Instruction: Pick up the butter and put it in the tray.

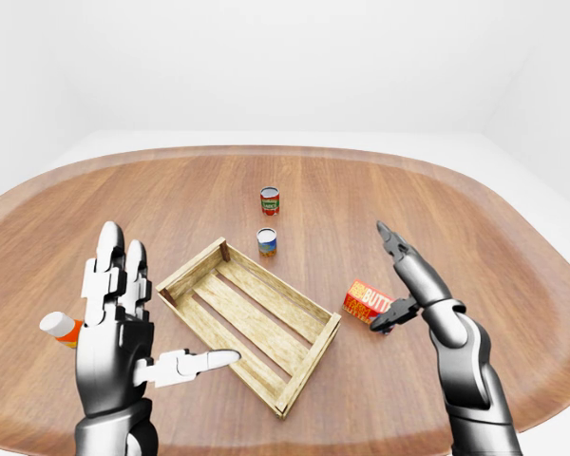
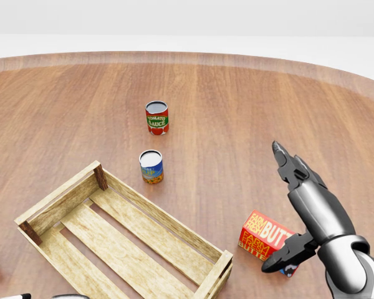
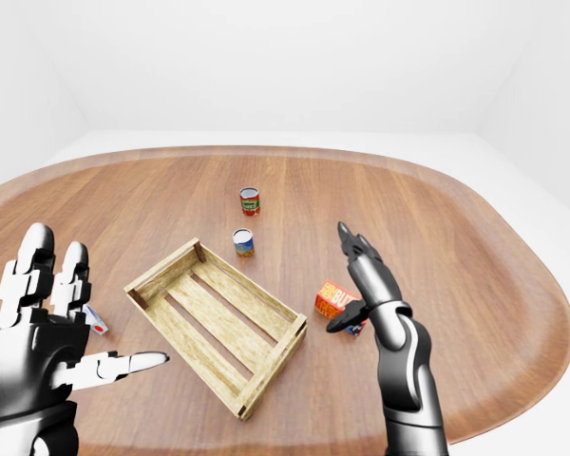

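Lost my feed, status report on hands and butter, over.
Both hands open: right hand over the red butter box, thumb at its edge, no grip. Left hand raised, empty. Wooden slatted tray empty. Nothing between.

Bright, even, diffuse light from overhead; white surrounds near blown out. Soft faint shadows under cans, crate (image 2: 131, 233) and butter box (image 2: 265, 237) on tabletop (image 2: 237, 106). Mild sheen on wood, glossy highlights on right robot hand (image 2: 293, 205). Sharp throughout, no blur. Eye views wide-angle, tabletop edge bowed.
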Controlling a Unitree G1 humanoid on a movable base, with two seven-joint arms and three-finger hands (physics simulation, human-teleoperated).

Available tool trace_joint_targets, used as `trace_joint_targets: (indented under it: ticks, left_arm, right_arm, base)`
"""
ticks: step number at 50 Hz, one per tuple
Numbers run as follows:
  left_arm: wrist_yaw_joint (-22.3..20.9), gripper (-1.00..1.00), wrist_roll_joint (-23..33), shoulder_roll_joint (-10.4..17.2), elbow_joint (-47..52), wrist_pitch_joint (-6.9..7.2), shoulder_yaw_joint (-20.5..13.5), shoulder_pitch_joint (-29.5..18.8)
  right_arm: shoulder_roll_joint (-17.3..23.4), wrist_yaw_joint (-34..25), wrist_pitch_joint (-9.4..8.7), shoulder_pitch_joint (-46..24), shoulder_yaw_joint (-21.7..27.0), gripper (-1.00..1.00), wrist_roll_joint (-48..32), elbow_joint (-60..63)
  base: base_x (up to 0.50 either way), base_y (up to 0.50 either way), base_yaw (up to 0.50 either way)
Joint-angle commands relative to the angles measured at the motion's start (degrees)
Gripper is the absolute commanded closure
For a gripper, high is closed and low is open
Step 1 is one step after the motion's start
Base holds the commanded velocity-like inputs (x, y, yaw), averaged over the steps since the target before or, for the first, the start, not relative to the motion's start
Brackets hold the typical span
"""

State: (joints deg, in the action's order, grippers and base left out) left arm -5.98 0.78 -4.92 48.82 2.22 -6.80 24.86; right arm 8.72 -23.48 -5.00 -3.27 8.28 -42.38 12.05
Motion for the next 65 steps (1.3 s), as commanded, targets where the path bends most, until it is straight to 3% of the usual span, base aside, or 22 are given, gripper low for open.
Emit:
trace_joint_targets:
  ticks: [1, 65]
  left_arm:
    - [0.03, -1.00, -0.07, 0.04, 0.01, 0.16, -0.10, -0.14]
    - [-0.11, -1.00, 0.01, -0.22, -1.17, 0.14, -0.96, -0.94]
  right_arm:
    - [1.50, 5.20, 0.00, -1.95, -0.40, -1.00, -0.08, -8.64]
    - [2.40, 12.44, 0.00, -9.31, -4.21, -1.00, -0.53, -30.65]
  base:
    - [0.00, 0.00, 0.00]
    - [0.00, 0.00, 0.00]
